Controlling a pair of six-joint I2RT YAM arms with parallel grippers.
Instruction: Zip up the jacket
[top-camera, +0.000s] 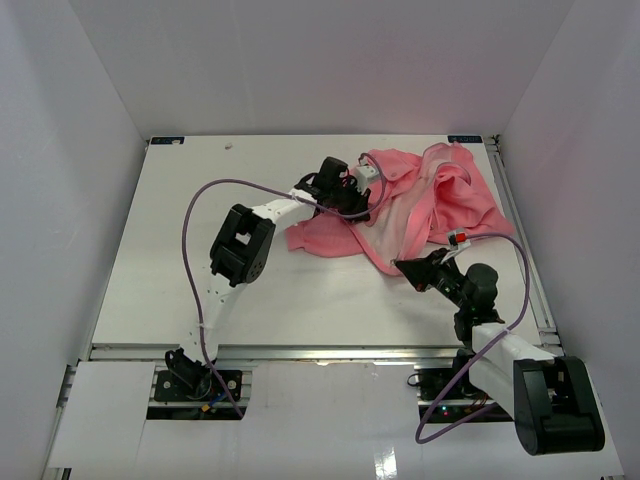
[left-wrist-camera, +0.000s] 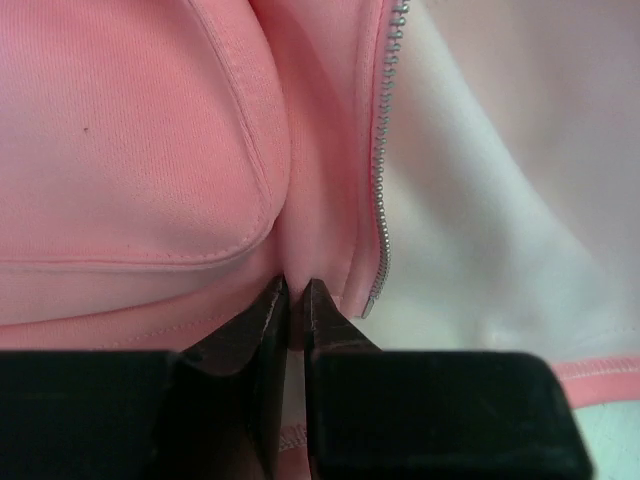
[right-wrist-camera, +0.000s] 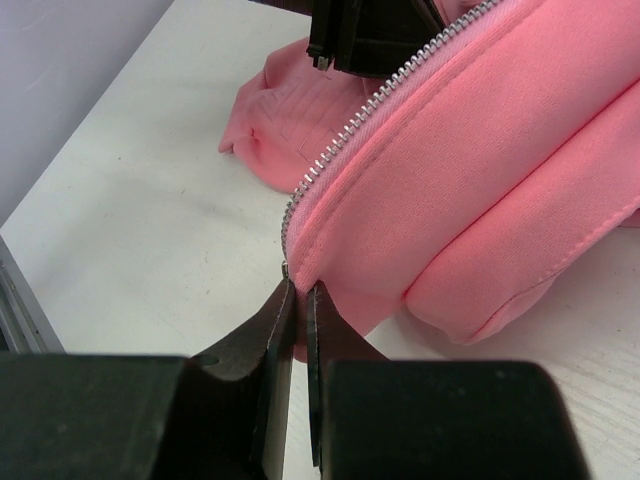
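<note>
The salmon-pink jacket (top-camera: 420, 200) lies crumpled at the back right of the table, its paler lining (top-camera: 395, 225) showing. My left gripper (top-camera: 345, 190) sits at the jacket's left edge. In the left wrist view it (left-wrist-camera: 296, 285) is shut on a fold of pink fabric (left-wrist-camera: 150, 130) just left of the lower end of a silver zipper row (left-wrist-camera: 382, 200). My right gripper (top-camera: 405, 268) is at the jacket's near corner. In the right wrist view it (right-wrist-camera: 300, 285) is shut on the hem corner of the jacket (right-wrist-camera: 470, 170), right at the end of the zipper teeth (right-wrist-camera: 350, 130).
The white table (top-camera: 200, 250) is walled by white panels on three sides. Purple cables (top-camera: 190, 220) loop above both arms. The left arm's black gripper body (right-wrist-camera: 370, 30) shows at the top of the right wrist view, close over the zipper.
</note>
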